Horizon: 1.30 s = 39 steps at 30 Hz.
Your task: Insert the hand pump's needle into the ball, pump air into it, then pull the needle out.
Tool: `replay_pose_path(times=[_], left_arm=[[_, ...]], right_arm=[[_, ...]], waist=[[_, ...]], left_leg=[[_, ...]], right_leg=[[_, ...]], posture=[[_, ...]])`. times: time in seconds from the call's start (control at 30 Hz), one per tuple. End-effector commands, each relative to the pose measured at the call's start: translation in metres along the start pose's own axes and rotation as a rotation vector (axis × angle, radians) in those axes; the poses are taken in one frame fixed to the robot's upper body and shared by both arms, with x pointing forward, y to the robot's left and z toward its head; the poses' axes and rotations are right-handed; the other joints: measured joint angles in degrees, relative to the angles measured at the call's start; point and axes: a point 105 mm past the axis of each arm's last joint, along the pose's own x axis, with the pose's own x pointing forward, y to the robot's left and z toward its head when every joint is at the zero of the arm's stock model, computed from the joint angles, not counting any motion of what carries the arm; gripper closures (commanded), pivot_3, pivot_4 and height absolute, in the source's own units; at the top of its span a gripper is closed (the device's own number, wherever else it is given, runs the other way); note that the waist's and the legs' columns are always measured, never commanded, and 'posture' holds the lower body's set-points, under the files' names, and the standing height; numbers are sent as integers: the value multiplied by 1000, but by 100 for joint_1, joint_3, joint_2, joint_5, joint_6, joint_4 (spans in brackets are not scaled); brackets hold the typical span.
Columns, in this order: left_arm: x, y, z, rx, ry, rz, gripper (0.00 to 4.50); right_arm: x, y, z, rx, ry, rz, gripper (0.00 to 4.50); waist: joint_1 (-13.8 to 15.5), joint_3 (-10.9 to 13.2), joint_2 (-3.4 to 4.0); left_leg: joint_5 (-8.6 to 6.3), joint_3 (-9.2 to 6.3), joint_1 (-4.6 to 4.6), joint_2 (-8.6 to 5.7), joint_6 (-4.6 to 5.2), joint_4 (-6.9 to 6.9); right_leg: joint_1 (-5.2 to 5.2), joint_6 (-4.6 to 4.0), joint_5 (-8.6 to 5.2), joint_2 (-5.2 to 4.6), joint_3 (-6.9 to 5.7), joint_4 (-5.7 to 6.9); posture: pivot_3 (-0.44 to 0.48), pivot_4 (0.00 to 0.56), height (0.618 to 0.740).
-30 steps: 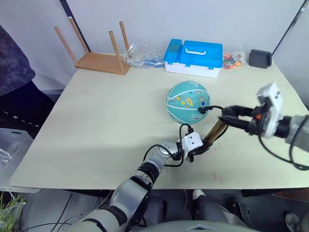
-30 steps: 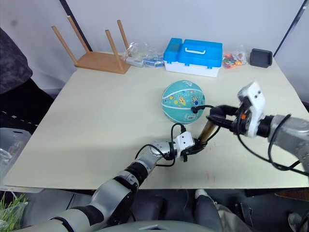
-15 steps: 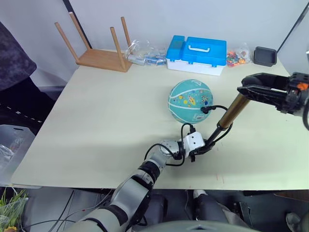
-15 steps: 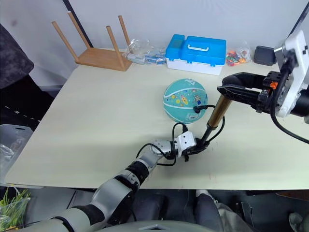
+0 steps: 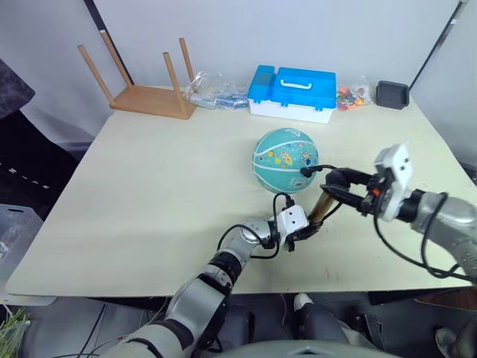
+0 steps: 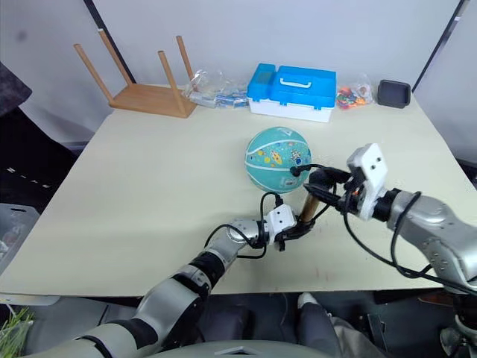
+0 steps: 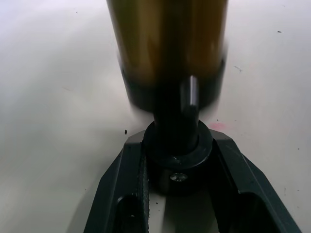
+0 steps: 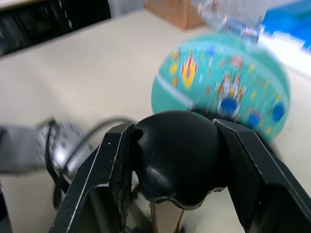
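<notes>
Pale beige counter [image 5: 149, 179] is lying bare across its left half, while a blue plastic case [image 5: 292, 91] and an upturned wooden stool [image 5: 145, 95] are crowding the far edge. Mid-counter, the teal cartoon-printed ball [image 5: 285, 159] is sitting with the thin black hose's needle fitting [image 5: 305, 171] at its side.

Left wrist view: the left tool [image 7: 177, 194] is clamping the bronze-gold hand pump [image 7: 167, 48] at its black base cap.

Right wrist view: the right tool [image 8: 177, 160] is gripping the pump's black T-handle [image 8: 177, 155], near the ball.

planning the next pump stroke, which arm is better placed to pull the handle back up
Right. The right claw is shut on the T-handle at the top of the hand pump. The left claw clamps the pump's black base on the table, so it likely suits steadying.
</notes>
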Motion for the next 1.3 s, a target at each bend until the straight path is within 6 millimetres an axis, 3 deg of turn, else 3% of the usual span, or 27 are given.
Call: replay_pose_path(times=[0.03,0.17,0.33,0.43,0.53,0.63,0.7,0.8,0.9,1.0,1.07,1.3], left_arm=[[-13,-25,-45,-64,154,-78,3412],[-12,-24,-45,-62,163,-78,3412],[-9,-23,-42,-56,165,-85,3413],[-6,-23,-40,-51,164,-96,3413],[-5,-23,-39,-49,164,-100,3413],[-4,-22,-38,-48,165,-101,3413],[-4,-21,-37,-47,166,-101,3413],[-5,-22,-38,-48,165,-104,3413],[-6,-24,-40,-48,164,-106,3413],[-10,-24,-43,-52,167,-98,3413],[-13,-23,-45,-58,167,-87,3413],[-18,-22,-49,-61,166,-71,3413]], right_arm=[[-2,-7,-57,58,227,-41,2452],[-11,-13,-9,14,100,-44,2452],[-39,-12,66,-42,-65,-21,2452],[-68,-4,122,-90,-168,3,2452],[-86,4,151,-112,-197,1,2452],[-95,10,166,-119,-194,-3,2452],[-93,12,161,-118,-160,-1,2452],[-67,6,120,-63,-73,-4,2452],[-51,0,91,2,-61,-4,2452],[-30,-7,42,77,0,-22,2452],[-19,-6,20,101,13,-18,2452],[8,2,-40,173,23,-23,2452]], waist=[[-9,-10,5],[0,-1,5],[37,57,46],[124,111,84],[170,136,89],[177,133,94],[183,136,86],[179,119,61],[154,94,47],[131,40,6],[112,41,5],[-25,20,-19]], left_leg=[[0,2,5,0,0,0],[-1,1,21,4,-1,-4],[1,1,-31,-6,0,11],[1,-1,-61,-19,1,19],[1,0,-95,-21,2,21],[1,-8,-118,-19,2,21],[3,-6,-148,-23,1,27],[2,-1,-147,-24,3,33],[2,2,-137,-23,4,33],[3,8,-127,-22,5,34],[1,14,-60,-12,3,16],[-1,18,13,7,1,-5]], right_leg=[[2,2,-1,0,7,0],[15,7,-5,2,10,0],[-23,-15,12,-3,14,0],[-42,-14,15,-17,14,-1],[-74,-11,18,-20,14,-1],[-91,-14,18,-23,8,-1],[-120,-11,23,-52,10,1],[-118,-8,25,-56,7,1],[-113,-5,27,-49,11,4],[-108,-3,27,-19,18,6],[-58,-7,25,-5,32,6],[-5,11,9,17,46,0]], posture=[[0,150,740],[0,150,740],[0,150,740],[0,150,740],[0,150,740],[0,150,740],[0,150,740],[0,150,740],[0,150,740],[0,150,740],[0,150,740],[0,150,740]])
